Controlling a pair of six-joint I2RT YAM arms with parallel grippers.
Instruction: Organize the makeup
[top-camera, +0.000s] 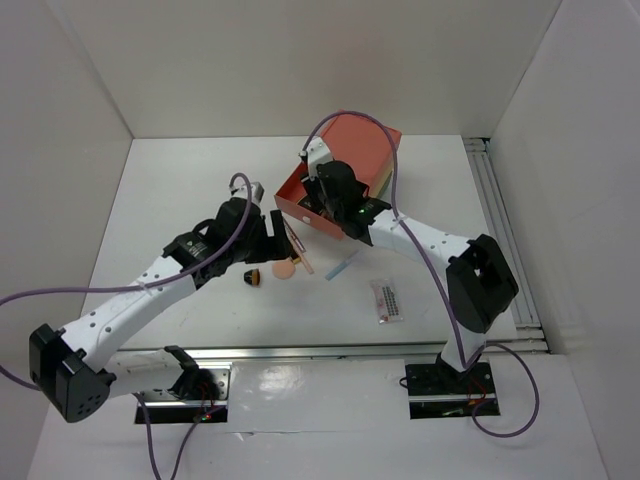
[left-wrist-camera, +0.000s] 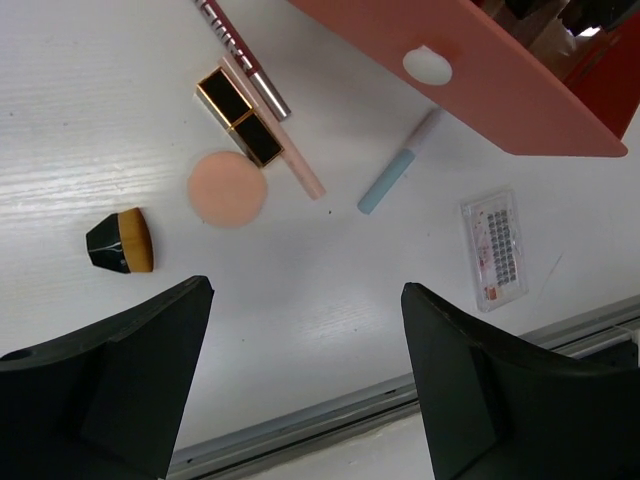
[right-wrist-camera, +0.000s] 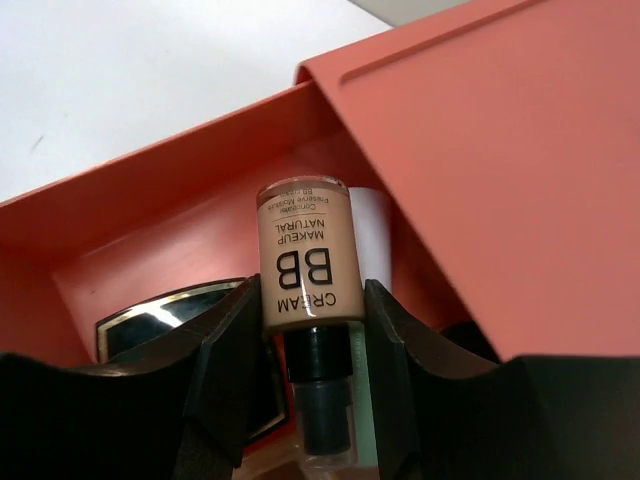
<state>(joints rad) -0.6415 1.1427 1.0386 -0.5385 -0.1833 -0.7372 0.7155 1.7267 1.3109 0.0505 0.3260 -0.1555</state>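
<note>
— Left gripper, seen from above: where is it?
— Over the white table, just left of the loose makeup. A brush, a peach sponge, a blue stick and a clear lash pack lie there. The right gripper is at the coral drawer box, farther back.
— What does the left wrist camera show?
— Its jaws stand wide apart with nothing between them, over bare table. Beyond them lies the brush. The sponge is next, just beside a black-and-gold lipstick. A pale pink stick runs alongside that lipstick, and a metallic pink tube lies above it. The blue stick and the lash pack are farther right, apart from each other. The box fills the top right corner.
— And the right wrist camera?
— There the fingers are clamped on a beige BB cream bottle. They grip its lower body, its black cap points toward the camera, and the open drawer is behind it. A black square compact lies in the drawer to the left. A white-green tube shows just behind the bottle.
</note>
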